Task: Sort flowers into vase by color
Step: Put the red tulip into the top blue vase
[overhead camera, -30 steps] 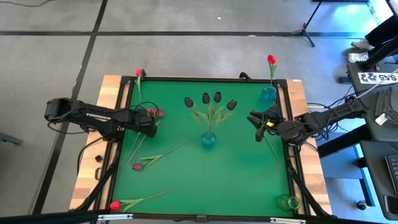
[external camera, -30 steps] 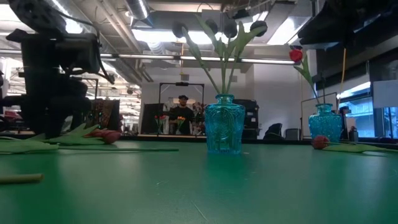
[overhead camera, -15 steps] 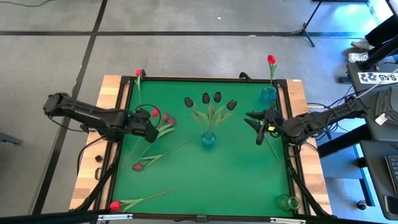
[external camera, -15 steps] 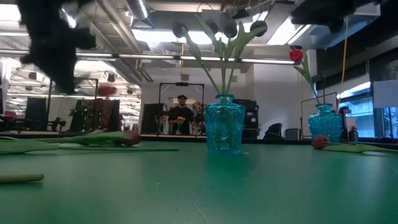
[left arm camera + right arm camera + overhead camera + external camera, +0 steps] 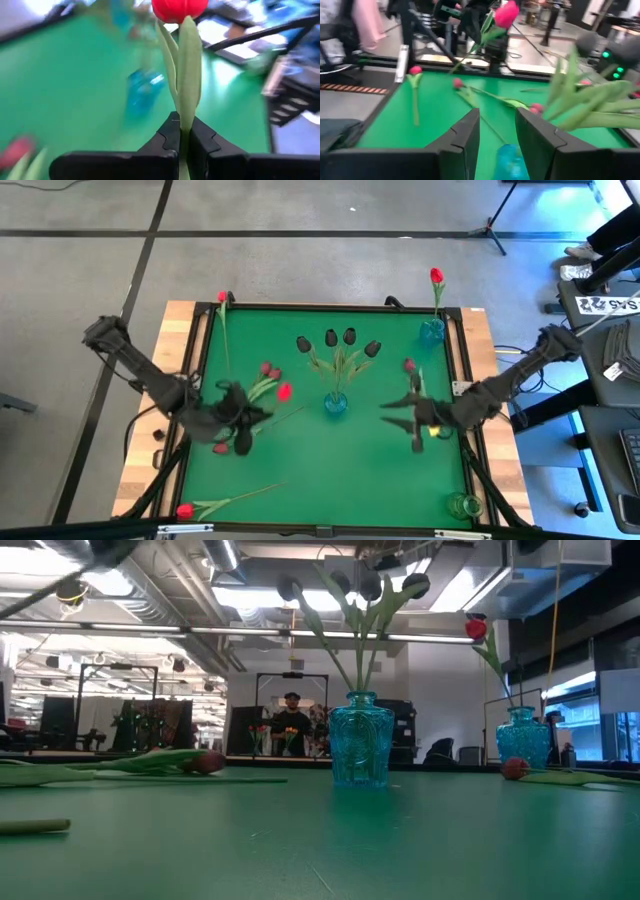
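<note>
Left gripper point(image 5: 183, 142) jaws closed on the green stem of a bright red artificial tulip point(image 5: 284, 391), raised left of the blue glass centre vase point(image 5: 335, 403). Right gripper point(image 5: 496, 131) jaws parted, nothing between them, right of that vase.

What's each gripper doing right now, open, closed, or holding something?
Left gripper: closed on a red tulip's stem.
Right gripper: open, holding nothing.
</note>
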Tool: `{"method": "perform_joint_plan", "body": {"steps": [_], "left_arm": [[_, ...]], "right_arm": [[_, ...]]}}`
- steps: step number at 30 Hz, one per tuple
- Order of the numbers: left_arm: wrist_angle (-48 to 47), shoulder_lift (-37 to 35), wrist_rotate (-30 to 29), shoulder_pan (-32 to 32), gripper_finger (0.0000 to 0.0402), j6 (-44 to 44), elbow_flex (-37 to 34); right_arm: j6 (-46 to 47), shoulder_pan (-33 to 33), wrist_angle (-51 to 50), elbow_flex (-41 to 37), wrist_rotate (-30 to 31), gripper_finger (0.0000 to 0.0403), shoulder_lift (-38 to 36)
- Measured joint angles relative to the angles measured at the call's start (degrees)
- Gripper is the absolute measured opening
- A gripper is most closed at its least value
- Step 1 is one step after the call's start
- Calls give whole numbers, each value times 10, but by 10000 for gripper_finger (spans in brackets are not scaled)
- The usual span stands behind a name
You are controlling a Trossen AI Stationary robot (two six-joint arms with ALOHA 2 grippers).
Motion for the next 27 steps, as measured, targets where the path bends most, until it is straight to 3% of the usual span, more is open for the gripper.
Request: {"method": "perform_joint_plan", "body": {"steps": [5,10,19,23,27], "left_arm": [[249,62,-8,-34,5,196,-30],[429,160,-2,-26,5,313,-32],[705,315,85,4,6,402,-33],[743,347,104,14,6,401,-30],[745,365,126,18,6,400,-14]], "right_arm": [[14,90,50,0,81,124,23],[28,118,156,0,134,124,108],[24,107,394,0,71,124,269],[35,95,432,0,49,124,306],[58,67,477,13,-16,146,351]]}}
